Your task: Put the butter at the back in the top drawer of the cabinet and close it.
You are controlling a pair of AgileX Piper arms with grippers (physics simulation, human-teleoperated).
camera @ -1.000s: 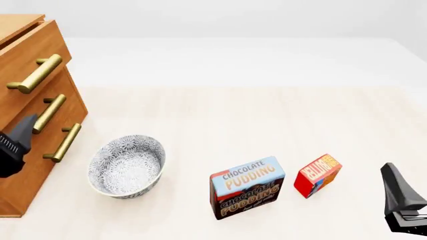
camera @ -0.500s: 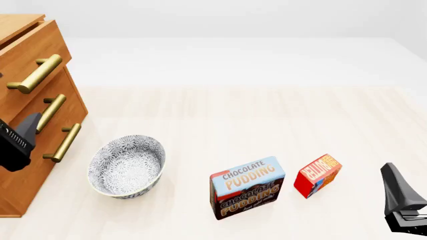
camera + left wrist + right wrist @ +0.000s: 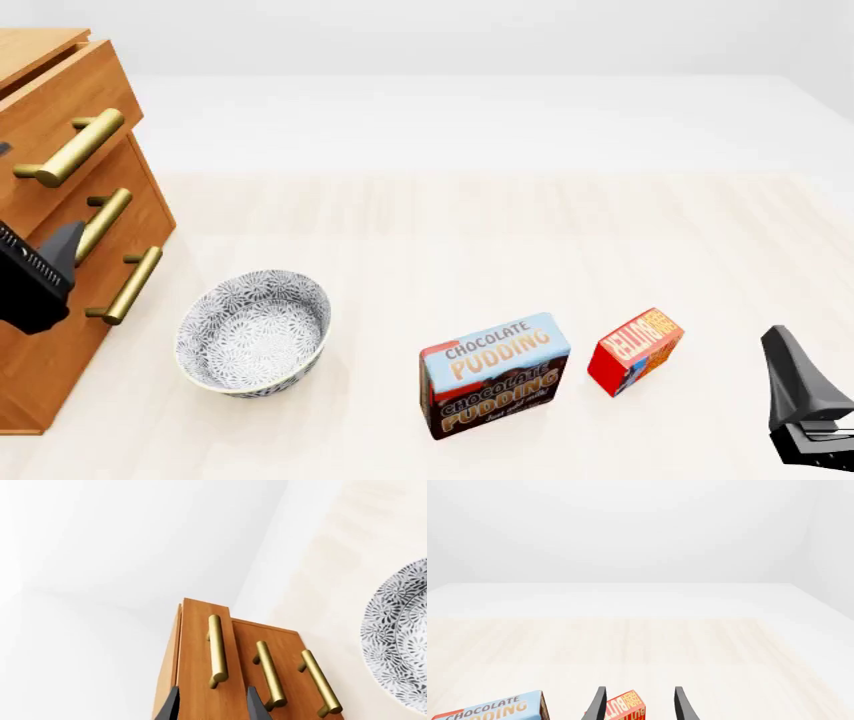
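Butter (image 3: 625,707) between right fingers (image 3: 596,705) only in wrist view

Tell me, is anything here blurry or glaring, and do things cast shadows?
Front view: sharp throughout, even flat light, only faint soft shading under the bowl and pudding box. Left wrist view: crisp, with bright sheen along the cabinet's brass handles and a washed-out white background. Right wrist view: clear, the butter cut off by the frame's edge, no glare.
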